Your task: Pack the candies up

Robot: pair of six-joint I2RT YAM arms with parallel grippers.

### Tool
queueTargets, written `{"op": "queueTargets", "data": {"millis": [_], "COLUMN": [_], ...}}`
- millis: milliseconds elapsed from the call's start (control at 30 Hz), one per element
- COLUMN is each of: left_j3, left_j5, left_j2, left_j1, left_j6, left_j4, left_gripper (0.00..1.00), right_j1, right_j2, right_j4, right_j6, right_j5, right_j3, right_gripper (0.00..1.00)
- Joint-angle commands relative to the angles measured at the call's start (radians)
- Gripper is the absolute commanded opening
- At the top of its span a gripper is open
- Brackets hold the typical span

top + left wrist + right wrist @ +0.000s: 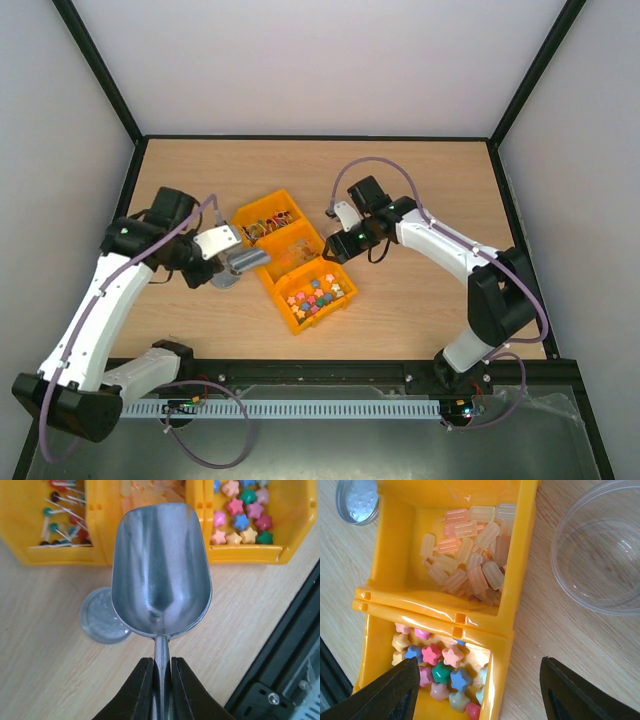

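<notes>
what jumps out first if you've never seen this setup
The row of three yellow bins mid-table grabs the eye: colourful star candies in the nearest one, pale popsicle-shaped sweets in the middle. The left claw is shut on an empty metal scoop just left of them, while the right claw hangs open above, beside a clear bowl.

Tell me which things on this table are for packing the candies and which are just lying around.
For the job:
- metal scoop, clamped in the left jaws
- star candies
- ice-lolly-shaped candies
- lollipops
- yellow bins holding them
- clear bowl, probably what gets filled

Lying about:
- round metal lid, flat on the table, untouched
</notes>
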Motion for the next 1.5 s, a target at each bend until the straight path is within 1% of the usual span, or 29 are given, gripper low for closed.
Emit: {"op": "queueTargets", "data": {"millis": [0,33,167,400,500,633,733,867,967,1467], "left_j3": [0.046,0.051,0.056,0.132,0.182,0.212,0.234,0.241,0.24,0.25], "left_j5": [-0.127,-0.15,-0.262,-0.422,-0.433,-0.453,-0.468,-0.509,-0.508,-0.531], "left_j2": [0.075,0.093,0.169,0.319,0.355,0.391,0.427,0.456,0.468,0.599], "left_j1": [-0.15,-0.178,-0.206,-0.285,-0.324,-0.395,-0.42,-0.426,-0.426,-0.427], "left_j6": [-0.231,-0.247,-0.267,-0.273,-0.267,-0.253,-0.252,-0.244,-0.241,-0.205], "left_j4": [-0.035,-0.035,0.005,0.001,-0.017,-0.044,-0.059,-0.064,-0.064,-0.055], "left_gripper": [0.02,0.02,0.02,0.02,0.02,0.02,0.02,0.02,0.02,0.02], "right_j1": [-0.001,-0.002,-0.001,-0.002,-0.002,-0.001,-0.001,-0.001,-0.002,0.003], "right_j2": [0.033,0.045,0.083,0.119,0.126,0.123,0.126,0.131,0.137,0.167], "right_j4": [-0.017,-0.012,0.028,0.037,0.032,0.034,0.037,0.045,0.063,0.101], "right_j6": [0.032,0.037,0.061,0.08,0.076,0.076,0.076,0.076,0.09,0.114], "right_j5": [-0.056,-0.056,-0.028,-0.067,-0.066,-0.077,-0.089,-0.12,-0.136,-0.157], "right_j3": [0.032,0.037,0.035,0.023,0.021,0.011,0.001,-0.007,-0.012,-0.002], "right_gripper": [0.66,0.65,0.63,0.61,0.61,0.58,0.56,0.52,0.48,0.43]}}
